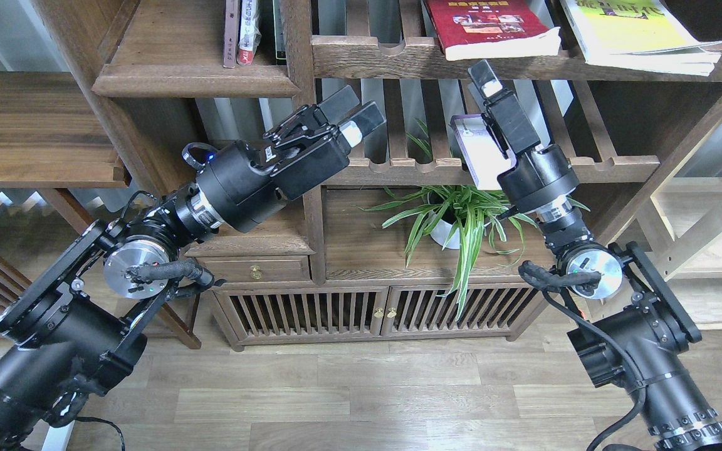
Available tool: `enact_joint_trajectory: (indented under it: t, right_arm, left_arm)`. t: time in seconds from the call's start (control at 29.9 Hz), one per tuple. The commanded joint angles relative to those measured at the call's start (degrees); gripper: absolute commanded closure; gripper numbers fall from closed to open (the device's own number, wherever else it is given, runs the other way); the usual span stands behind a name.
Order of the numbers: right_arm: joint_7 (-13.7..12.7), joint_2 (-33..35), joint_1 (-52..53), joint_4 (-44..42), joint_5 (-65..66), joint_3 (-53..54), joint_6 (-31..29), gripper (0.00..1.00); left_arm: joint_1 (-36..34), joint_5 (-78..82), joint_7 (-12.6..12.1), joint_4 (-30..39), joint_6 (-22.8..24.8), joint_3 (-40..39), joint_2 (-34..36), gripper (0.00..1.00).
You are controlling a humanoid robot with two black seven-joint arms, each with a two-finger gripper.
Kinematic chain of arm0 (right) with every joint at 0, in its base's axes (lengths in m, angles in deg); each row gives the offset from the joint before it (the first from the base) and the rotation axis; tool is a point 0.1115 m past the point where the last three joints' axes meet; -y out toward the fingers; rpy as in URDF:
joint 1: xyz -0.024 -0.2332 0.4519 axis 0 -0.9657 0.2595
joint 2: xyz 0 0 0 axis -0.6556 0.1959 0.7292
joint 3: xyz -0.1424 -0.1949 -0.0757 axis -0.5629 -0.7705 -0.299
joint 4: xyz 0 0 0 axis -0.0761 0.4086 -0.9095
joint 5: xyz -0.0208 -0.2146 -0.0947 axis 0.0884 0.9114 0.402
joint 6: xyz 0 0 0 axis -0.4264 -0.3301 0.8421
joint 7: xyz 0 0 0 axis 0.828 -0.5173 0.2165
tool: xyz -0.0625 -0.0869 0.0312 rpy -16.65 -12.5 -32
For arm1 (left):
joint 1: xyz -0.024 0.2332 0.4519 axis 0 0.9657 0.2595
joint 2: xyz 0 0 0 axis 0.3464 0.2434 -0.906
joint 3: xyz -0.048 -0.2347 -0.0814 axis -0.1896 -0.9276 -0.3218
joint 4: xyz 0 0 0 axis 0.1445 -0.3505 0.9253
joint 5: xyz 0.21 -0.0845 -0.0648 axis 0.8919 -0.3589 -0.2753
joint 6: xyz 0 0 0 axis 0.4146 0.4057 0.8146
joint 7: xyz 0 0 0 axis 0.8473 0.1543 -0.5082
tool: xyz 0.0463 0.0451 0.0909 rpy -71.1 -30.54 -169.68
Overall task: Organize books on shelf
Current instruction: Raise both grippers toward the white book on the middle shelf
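My right gripper point(485, 88) is raised in front of the middle slatted rack, shut on the white book point(479, 156) with the purple-edged spine, which is tilted below the fingertips. The dark red book point(492, 25) and the yellow-green book point(637, 28) lie flat on the upper slatted rack point(398, 57), above that gripper. The narrow plank shelf point(192, 84) is at the upper left, with thin books point(242, 34) standing at its right end. My left gripper point(361, 113) is open and empty, just right of the post below that shelf.
A potted spider plant point(455, 219) stands on the cabinet top under the middle slatted rack point(411, 166). A low cabinet with slatted doors point(336, 310) and a small drawer point(254, 270) sits below. A vertical post point(301, 75) separates the plank shelf from the racks.
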Motion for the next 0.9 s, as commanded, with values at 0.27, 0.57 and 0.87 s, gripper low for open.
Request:
enact_joint_trajectory:
  t: [0.27, 0.57, 0.87]
  right_arm:
    - [0.00, -0.37, 0.42, 0.00, 0.02, -0.10, 0.00, 0.00]
    - [0.00, -0.37, 0.68, 0.00, 0.02, -0.18, 0.00, 0.00]
    - [0.00, -0.73, 0.77, 0.00, 0.02, -0.10, 0.00, 0.00]
  left_arm:
    - [1.59, 2.87, 0.15, 1.32, 0.00, -1.12, -0.96, 0.01]
    - [1.59, 2.87, 0.15, 1.14, 0.00, -1.03, -0.96, 0.01]
    - [1.32, 3.05, -0.29, 1.32, 0.00, -0.68, -0.70, 0.01]
